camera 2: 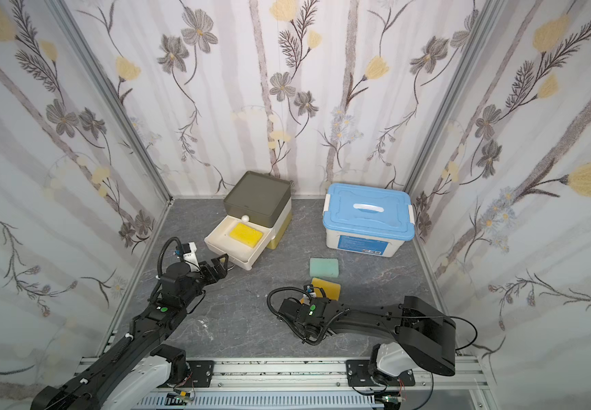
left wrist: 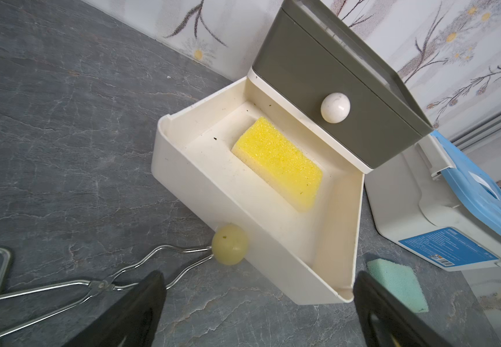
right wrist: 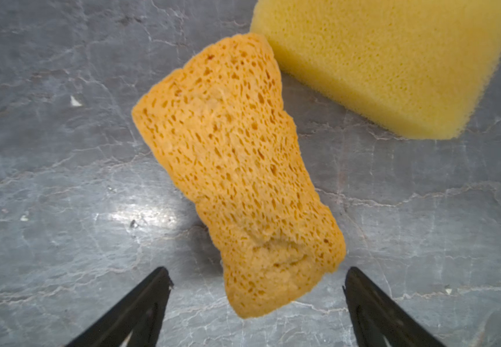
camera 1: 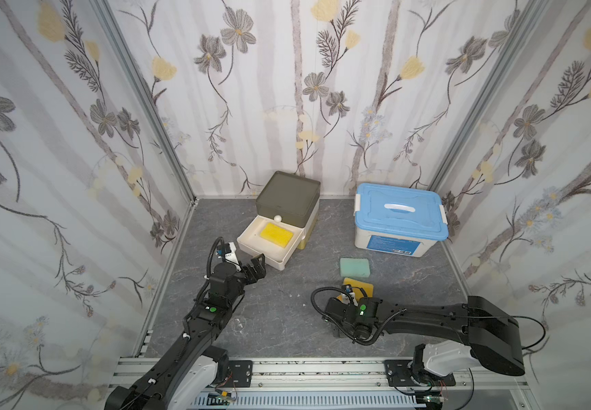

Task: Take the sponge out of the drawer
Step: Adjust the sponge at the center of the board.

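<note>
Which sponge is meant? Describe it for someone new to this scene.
At the back of the table stands a cabinet with an olive top. Its cream drawer is pulled open, and a bright yellow sponge lies flat inside; the green sponge and two others lie loose on the table.

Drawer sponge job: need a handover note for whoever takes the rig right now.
Grippers: the left gripper is empty, jaws open, at the front of the pulled-out cream drawer. The right gripper is empty, jaws open, over an orange sponge lying on the table.
Things: the yellow sponge lies flat inside the drawer. A green sponge and a second yellow sponge lie out on the table.
Done: drawer open.
Left: grasp the yellow sponge in the drawer and lift it out. The left arm looks nearer.
</note>
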### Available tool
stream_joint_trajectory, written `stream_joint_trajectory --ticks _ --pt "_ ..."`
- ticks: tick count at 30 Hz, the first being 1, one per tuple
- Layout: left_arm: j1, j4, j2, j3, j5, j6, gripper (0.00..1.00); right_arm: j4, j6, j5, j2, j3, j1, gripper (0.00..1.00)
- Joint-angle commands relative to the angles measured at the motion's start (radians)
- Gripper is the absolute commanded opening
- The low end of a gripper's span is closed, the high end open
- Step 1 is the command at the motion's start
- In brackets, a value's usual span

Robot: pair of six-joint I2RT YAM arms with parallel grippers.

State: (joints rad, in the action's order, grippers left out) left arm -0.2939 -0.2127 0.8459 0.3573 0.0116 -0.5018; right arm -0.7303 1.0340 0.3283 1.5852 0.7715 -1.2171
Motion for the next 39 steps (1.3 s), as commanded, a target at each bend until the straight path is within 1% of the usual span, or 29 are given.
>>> stream_joint_trajectory --ticks 1,5,13,18,25,31,34,37,39 --pt "0.001 -0.034 0.003 0.003 -0.002 -0.003 1.0 -0.035 0.054 0.009 -0.008 -0.011 -0.001 0.92" --pt "0.0 -0.033 0.001 0.005 -0.004 -0.002 1.0 -0.034 0.07 0.006 -0.027 -0.057 0.011 0.92" --pt "0.001 -0.03 -0.008 0.001 -0.006 -0.004 1.0 -0.061 0.113 0.01 -0.057 -0.09 0.024 0.92" --pt "0.0 -0.031 -0.007 0.002 -0.002 -0.003 1.0 -0.095 0.161 0.029 -0.109 -0.118 0.045 0.91" --pt "0.001 -0.03 -0.013 0.0 -0.004 -0.005 1.0 -0.166 0.239 0.085 -0.218 -0.152 0.109 0.91" --pt "0.0 -0.031 -0.012 0.0 -0.005 -0.005 1.0 -0.156 0.23 0.107 -0.362 -0.146 0.118 0.91" --pt "0.001 -0.03 -0.01 0.0 -0.006 -0.006 1.0 -0.095 0.201 0.122 -0.413 -0.119 0.114 0.91" --pt "0.0 -0.03 -0.012 0.0 -0.005 -0.004 1.0 -0.014 0.163 0.16 -0.391 -0.074 0.113 0.91" --pt "0.0 -0.03 -0.011 0.0 -0.005 -0.004 1.0 -0.007 0.14 0.199 -0.316 -0.005 0.113 0.91"
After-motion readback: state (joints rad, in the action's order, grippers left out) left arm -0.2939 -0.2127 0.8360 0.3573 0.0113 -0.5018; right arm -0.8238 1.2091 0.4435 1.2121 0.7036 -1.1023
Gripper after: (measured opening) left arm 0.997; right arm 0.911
